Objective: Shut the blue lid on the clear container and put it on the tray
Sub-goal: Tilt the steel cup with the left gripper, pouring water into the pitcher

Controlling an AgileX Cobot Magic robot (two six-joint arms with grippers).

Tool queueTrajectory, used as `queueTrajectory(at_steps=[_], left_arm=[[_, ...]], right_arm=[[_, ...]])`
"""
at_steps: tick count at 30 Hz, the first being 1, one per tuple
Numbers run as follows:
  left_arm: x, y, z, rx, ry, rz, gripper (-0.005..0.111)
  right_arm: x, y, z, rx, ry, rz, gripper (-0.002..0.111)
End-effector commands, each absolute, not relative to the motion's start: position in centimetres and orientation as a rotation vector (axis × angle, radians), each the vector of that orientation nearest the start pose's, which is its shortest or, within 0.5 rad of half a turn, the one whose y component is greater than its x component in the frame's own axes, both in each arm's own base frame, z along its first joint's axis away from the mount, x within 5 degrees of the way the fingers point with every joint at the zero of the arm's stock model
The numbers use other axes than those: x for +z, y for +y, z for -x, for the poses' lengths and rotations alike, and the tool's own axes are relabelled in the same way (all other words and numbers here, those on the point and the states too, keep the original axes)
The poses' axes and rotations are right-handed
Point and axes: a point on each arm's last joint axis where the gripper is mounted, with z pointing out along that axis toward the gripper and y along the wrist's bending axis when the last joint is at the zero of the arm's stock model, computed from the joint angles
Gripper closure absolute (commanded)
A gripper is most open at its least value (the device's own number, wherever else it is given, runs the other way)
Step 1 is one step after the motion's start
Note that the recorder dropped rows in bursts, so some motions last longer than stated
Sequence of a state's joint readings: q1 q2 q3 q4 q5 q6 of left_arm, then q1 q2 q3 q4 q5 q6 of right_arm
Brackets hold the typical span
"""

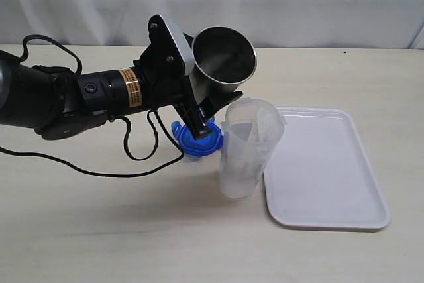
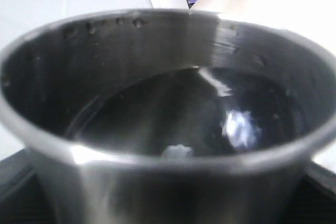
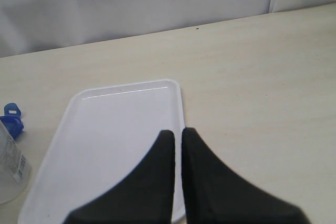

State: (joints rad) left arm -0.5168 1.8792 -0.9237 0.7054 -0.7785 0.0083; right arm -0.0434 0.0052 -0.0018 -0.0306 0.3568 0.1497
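left jaws: spread wide, clamping tilted steel cup (image 1: 224, 54) above blue lid (image 1: 193, 144) and clear container (image 1: 248, 154) | right jaws: closed, empty, off to the side of the tray (image 3: 105, 129)

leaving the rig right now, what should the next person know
Left gripper: clamped on the steel cup, held tilted in the air above the clear container.
Right gripper: shut, empty, off to the side of the tray.
Clear container: upright on the table, open, beside the tray, not on it.
Blue lid: on the table next to the container, below the left gripper.
Done: no lid or tray step yet.
Left: put the cup down, fit and snap the lid, set the container on the tray.
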Motion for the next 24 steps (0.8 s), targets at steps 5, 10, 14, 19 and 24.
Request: queueTrajectory(at_steps=[5,10,14,19,24], left_arm=[[20.49,-22.73,-31.23,-0.410,1.259,-1.095,0.107],[20.52,-22.64,-31.36,-0.388,1.258,-1.089,0.107],[20.59,-22.54,-31.52,-0.373,1.262,-1.071,0.107],[20.49,-22.51,-31.55,-0.335,1.248,-1.100,0.107],[20.25,-22.31,-31.78,-0.275,1.261,-1.121,0.107]], right_arm=[[18.14,-0.33,-5.32,0.046,1.829,-0.161,0.104],[18.14,-0.33,-5.32,0.046,1.829,-0.161,0.104],[18.14,-0.33,-5.32,0.046,1.829,-0.161,0.104],[18.14,-0.33,-5.32,0.046,1.829,-0.161,0.104],[18.14,-0.33,-5.32,0.046,1.829,-0.161,0.104]])
